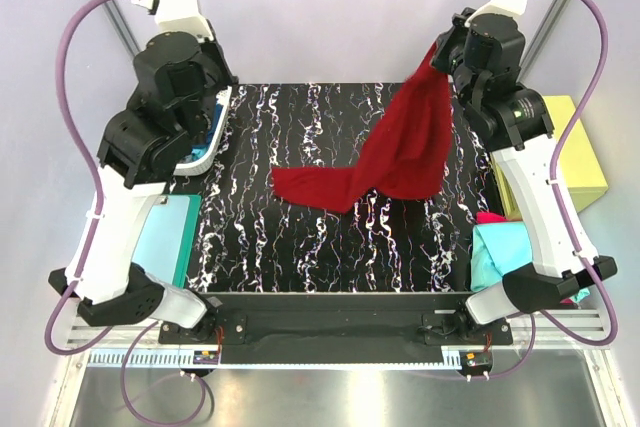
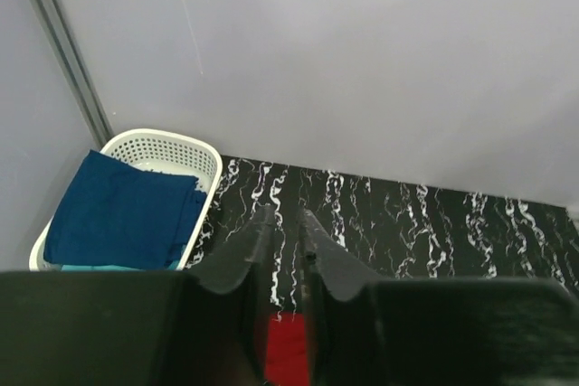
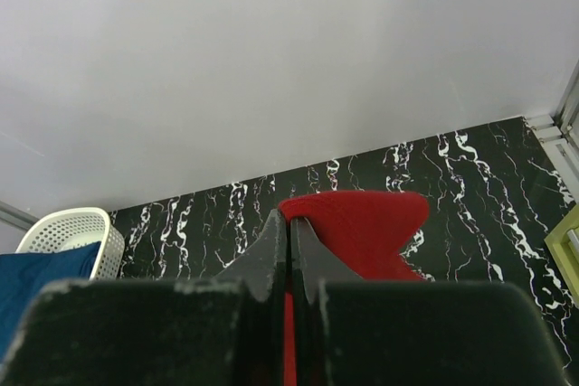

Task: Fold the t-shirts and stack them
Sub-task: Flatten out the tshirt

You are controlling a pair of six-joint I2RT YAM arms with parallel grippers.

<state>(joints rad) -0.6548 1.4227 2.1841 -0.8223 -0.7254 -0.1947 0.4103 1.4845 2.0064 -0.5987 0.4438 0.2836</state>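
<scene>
My right gripper (image 1: 440,52) is raised at the back right and shut on one edge of the dark red t-shirt (image 1: 400,147). The shirt hangs down from it, and its lower end trails on the black marbled table (image 1: 300,247). In the right wrist view the fingers (image 3: 289,216) pinch the red cloth (image 3: 362,219). My left gripper (image 2: 285,214) is held high by the white basket (image 2: 172,144), its jaws a narrow gap apart with nothing between the tips. A navy t-shirt (image 2: 118,214) lies folded in the basket. Teal (image 1: 495,252) and magenta (image 1: 490,217) shirts lie at the table's right edge.
A pale-blue sheet (image 1: 165,237) lies on the left beside the table. A yellow-green box (image 1: 580,147) stands at the right behind the right arm. The basket (image 1: 212,142) sits at the table's back left, under the left arm. Grey walls enclose the back.
</scene>
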